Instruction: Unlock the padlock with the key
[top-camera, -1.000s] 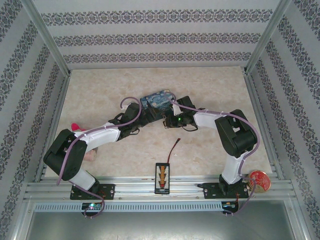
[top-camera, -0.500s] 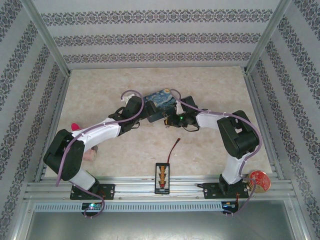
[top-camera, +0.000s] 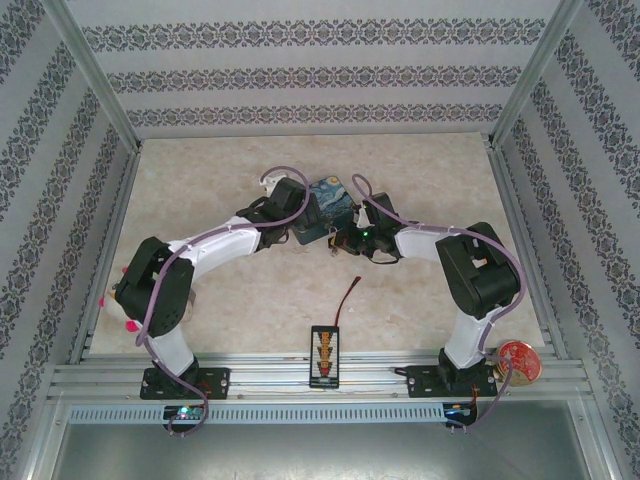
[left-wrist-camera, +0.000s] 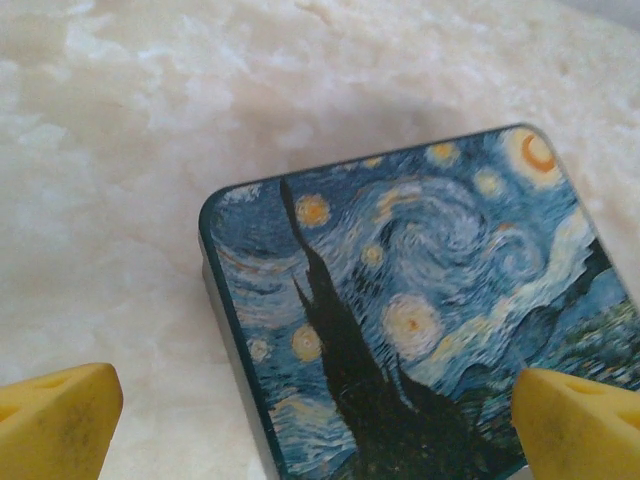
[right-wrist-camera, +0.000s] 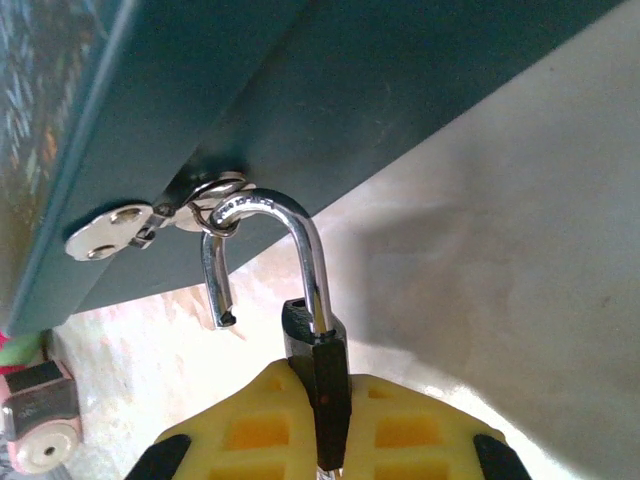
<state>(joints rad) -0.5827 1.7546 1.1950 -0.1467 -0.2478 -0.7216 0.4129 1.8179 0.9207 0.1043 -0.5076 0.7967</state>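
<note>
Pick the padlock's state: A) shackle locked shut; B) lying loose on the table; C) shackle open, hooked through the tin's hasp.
C: the padlock, held in the right pincer, has one shackle leg hanging free, the bend looped through the hasp ring on the tin.
</note>
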